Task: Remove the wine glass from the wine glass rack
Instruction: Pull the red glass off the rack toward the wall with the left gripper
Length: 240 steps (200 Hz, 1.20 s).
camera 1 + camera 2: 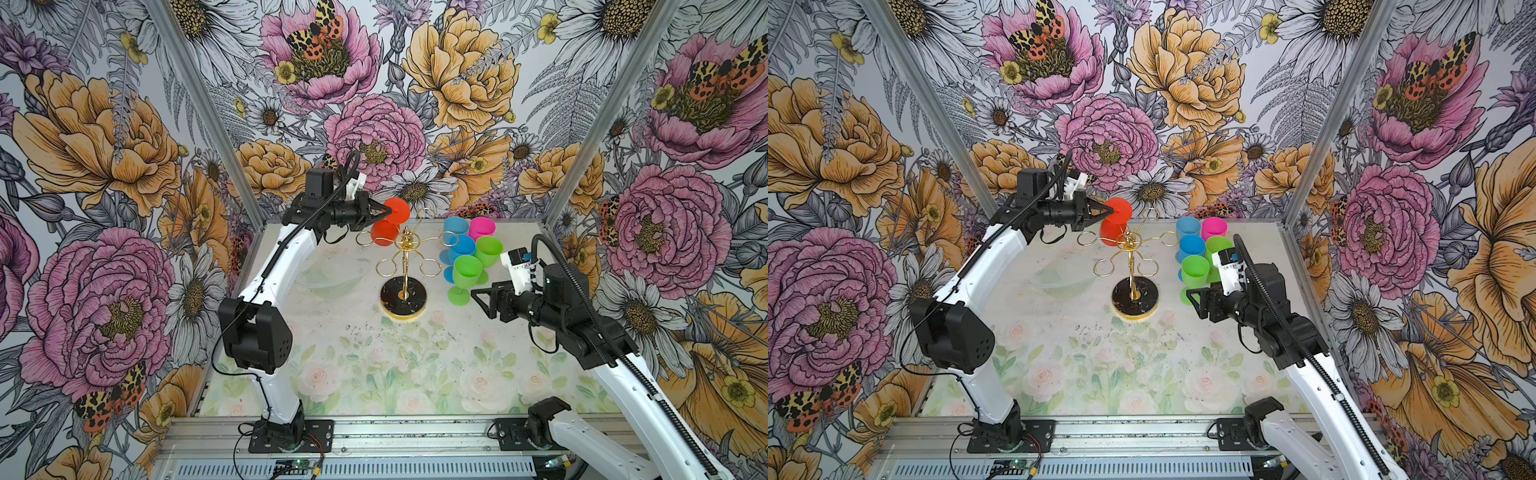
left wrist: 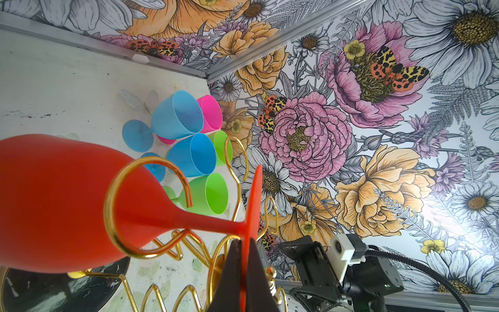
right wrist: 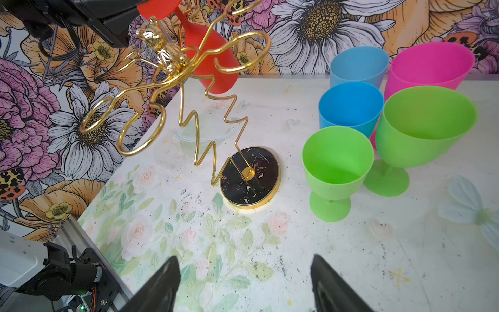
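A red wine glass [image 1: 384, 232] hangs bowl-down and tilted at the back left of the gold wire wine glass rack [image 1: 405, 249], whose black round base [image 1: 403, 297] stands mid-table. My left gripper [image 1: 388, 212] is shut on the edge of the glass's flat foot [image 2: 253, 200], raised above the rack's arms. In the left wrist view a gold loop [image 2: 145, 205] curls round the bowl [image 2: 54, 202] near the stem. My right gripper [image 1: 478, 297] hovers open and empty to the right of the base, high over the table [image 3: 244, 262]. Both top views show the glass [image 1: 1113, 233] and rack [image 1: 1131, 253].
Several blue, pink and green plastic wine glasses [image 1: 469, 257] stand upright in a cluster at the back right, close to my right wrist. A faint pattern is printed on the table top left of the rack. Flowered walls enclose the table on three sides.
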Available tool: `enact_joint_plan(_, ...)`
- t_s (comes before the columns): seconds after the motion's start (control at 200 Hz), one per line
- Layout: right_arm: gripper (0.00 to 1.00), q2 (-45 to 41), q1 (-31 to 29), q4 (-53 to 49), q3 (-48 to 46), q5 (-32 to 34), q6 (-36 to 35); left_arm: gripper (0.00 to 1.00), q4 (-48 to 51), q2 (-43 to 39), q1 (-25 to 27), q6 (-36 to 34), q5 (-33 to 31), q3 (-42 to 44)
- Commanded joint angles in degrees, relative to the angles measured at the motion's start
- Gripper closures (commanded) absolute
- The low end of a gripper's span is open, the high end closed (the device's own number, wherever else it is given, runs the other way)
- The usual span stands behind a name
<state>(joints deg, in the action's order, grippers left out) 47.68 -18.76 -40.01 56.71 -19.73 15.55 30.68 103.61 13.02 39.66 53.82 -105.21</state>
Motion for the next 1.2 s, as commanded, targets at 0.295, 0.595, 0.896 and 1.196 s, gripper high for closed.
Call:
enact_joint_plan(0.295,0.23,-1.36,0.08,1.51,-0.57,1.44,0.54,1.0,-0.29,2.74,0.38,1.38,3.96,-1.59)
enact_joint_plan(0.595,0.24,-1.45,0.11,1.49,-0.89,1.75,0.53,1.0,-0.34,5.12,0.87,2.32,5.01,-4.94)
enact_joint_plan(0.896,0.24,-1.45,0.07,1.51,-0.87,1.96,0.27,1.0,-0.31,6.65,0.72,2.97,4.71,-7.9)
enact_joint_plan(1.196,0.23,-1.7,0.05,1.35,-0.95,2.06,0.24,1.0,-0.35,12.2,0.03,4.32,5.1,-16.94)
